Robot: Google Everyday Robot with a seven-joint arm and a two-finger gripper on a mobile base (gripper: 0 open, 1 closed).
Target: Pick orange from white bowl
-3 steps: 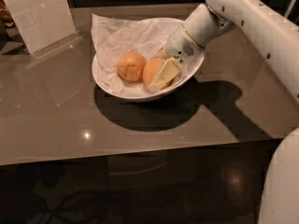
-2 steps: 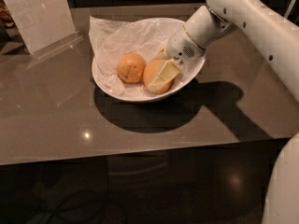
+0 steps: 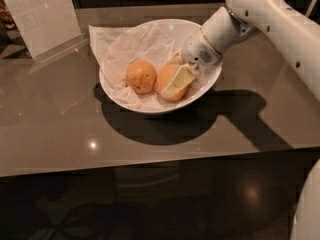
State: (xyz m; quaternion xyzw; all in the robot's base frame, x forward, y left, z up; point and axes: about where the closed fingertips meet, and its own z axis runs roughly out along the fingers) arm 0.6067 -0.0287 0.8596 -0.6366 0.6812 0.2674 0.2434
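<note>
White bowl (image 3: 112,86), paper-lined, sits on a glossy grey worktop (image 3: 60,134) and holds two fruits. The tool (image 3: 173,77) reaches in from the right, down over the orange (image 3: 164,78) on the right, beside a mottled orange (image 3: 140,77). I cannot tell whether it pinches. The orange rests in the bowl; lifting out seems left.

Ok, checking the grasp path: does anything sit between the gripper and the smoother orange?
Nothing visible. The gripper is at the orange inside the white bowl; the mottled orange lies beside it, not between.
</note>
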